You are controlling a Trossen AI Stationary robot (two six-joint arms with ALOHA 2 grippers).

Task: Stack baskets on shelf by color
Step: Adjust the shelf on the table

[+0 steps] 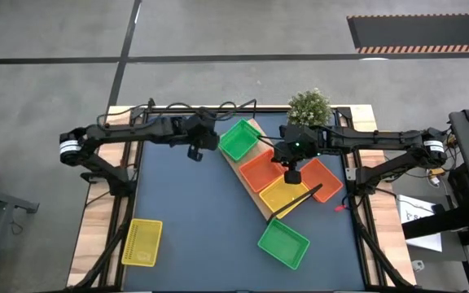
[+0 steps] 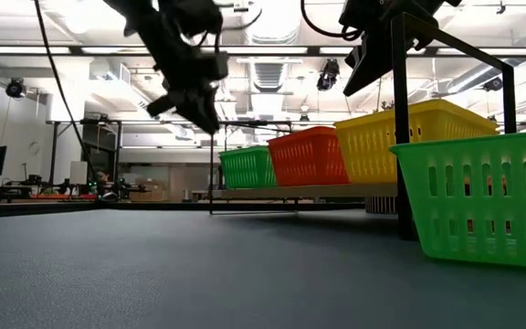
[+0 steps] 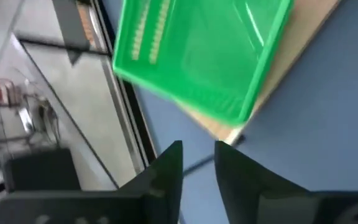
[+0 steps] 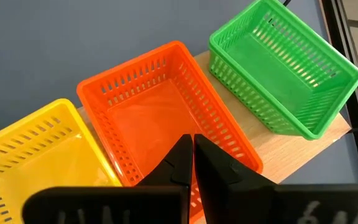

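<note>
The light-wood shelf lies slantwise on the table's far middle. Three baskets stand in a row on it: green, orange and yellow. A second orange basket sits on the table by the shelf's right side. Another green basket stands near the front, and a yellow one at the near left. My right gripper is shut and hovers over the shelf's orange basket. My left gripper is narrowly open, in the air just left of the shelf's green basket.
A small potted plant stands at the far edge behind the shelf. The shelf's black wire frame rises at its near end, close to the front green basket. Bare mat stretches across the table's left and middle.
</note>
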